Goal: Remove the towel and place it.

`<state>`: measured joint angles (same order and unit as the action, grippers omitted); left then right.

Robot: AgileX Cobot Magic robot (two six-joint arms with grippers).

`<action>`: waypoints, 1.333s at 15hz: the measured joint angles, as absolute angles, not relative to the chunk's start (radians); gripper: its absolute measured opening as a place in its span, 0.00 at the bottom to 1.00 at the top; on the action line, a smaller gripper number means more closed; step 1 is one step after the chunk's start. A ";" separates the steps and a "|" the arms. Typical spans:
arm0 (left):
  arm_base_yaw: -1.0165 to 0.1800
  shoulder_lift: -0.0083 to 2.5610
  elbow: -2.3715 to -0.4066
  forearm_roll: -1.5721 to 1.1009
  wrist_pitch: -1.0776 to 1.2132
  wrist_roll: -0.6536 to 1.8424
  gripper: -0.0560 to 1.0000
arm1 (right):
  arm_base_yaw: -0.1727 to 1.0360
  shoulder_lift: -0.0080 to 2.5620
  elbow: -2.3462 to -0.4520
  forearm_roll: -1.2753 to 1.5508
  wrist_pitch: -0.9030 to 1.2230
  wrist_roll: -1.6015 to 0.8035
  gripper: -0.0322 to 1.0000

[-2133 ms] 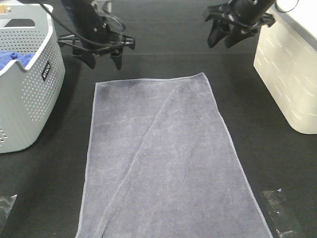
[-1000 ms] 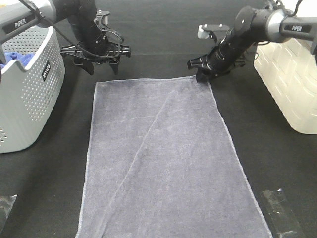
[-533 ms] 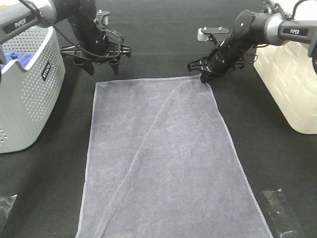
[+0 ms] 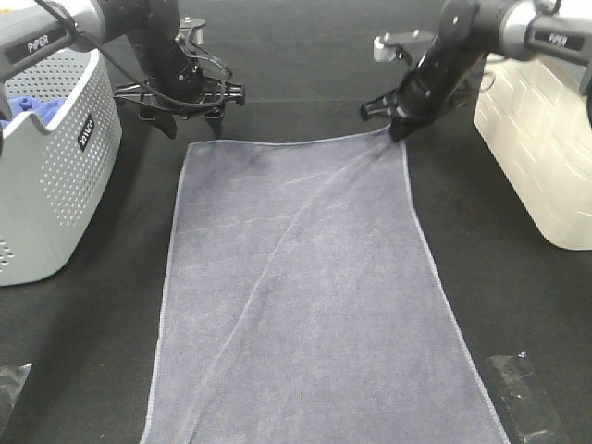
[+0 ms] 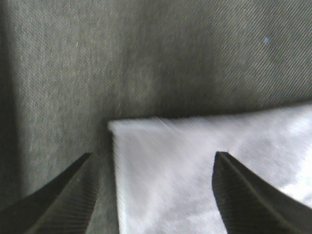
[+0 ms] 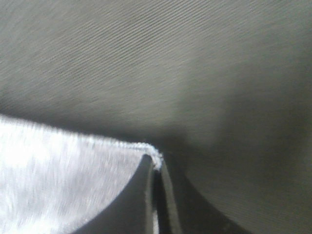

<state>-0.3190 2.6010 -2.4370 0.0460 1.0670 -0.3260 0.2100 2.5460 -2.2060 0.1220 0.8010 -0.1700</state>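
Observation:
The slate grey-purple towel [image 4: 305, 287] lies spread flat on the black table, long side running from far to near. My right gripper [image 4: 400, 132] is shut on the towel's far right corner [image 6: 152, 157], which shows pinched between its two closed fingers in the right wrist view. My left gripper [image 4: 192, 128] hovers open over the far left corner [image 5: 117, 127]; in the left wrist view the corner sits between the two spread fingertips [image 5: 73, 185], and the pictures do not tell whether they touch it.
A grey perforated basket [image 4: 46, 157] with a royal-blue cloth [image 4: 26, 104] inside stands at the left. A cream bin [image 4: 541, 139] stands at the right. Clear plastic scraps [image 4: 523, 393] lie at the near right and near left table corners.
My right gripper came down to the towel's far right corner, shut on it and has drawn it up and away. The towel's far edge shifted with it. The left gripper stayed put.

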 joint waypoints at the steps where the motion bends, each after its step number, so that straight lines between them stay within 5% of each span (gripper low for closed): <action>1: -0.319 2.604 -2.437 0.046 1.053 -0.326 0.66 | 0.210 2.542 -2.220 0.092 0.816 -0.150 0.03; 6: -0.319 2.621 -2.437 0.046 0.943 -0.328 0.56 | 0.210 2.542 -2.234 0.037 0.840 -0.116 0.03; 15: -0.319 2.716 -2.437 0.054 0.944 -0.329 0.54 | 0.210 2.542 -2.234 0.036 0.842 -0.113 0.03; 20: -0.322 2.722 -2.445 0.079 0.931 -0.290 0.09 | 0.210 2.542 -2.234 0.036 0.842 -0.113 0.03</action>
